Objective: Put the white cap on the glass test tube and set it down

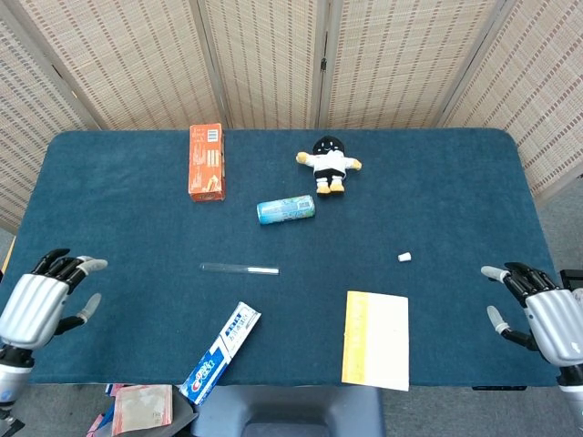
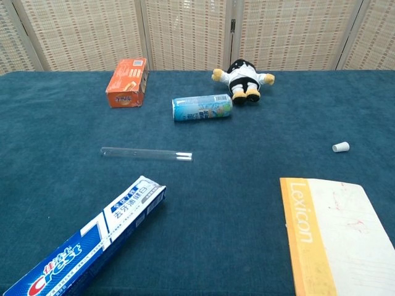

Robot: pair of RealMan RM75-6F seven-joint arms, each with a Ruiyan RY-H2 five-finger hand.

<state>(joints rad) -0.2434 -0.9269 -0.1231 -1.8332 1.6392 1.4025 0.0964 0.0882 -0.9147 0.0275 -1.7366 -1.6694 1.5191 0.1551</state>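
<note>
The glass test tube [image 1: 239, 269] [image 2: 146, 154] lies flat on the blue table, left of centre. The small white cap [image 1: 404, 257] [image 2: 340, 147] rests on the cloth well to the tube's right. My left hand [image 1: 41, 300] hovers over the table's near left edge, fingers spread and empty, left of the tube. At the near right edge my right hand [image 1: 537, 314] is open too, holding nothing, right of the cap. Neither hand shows in the chest view.
An orange box [image 1: 206, 161], a blue can [image 1: 286, 209] lying on its side and a small plush doll [image 1: 328, 164] sit at the back. A toothpaste box [image 1: 219, 351] and a yellow-edged notebook [image 1: 375, 339] lie along the near edge.
</note>
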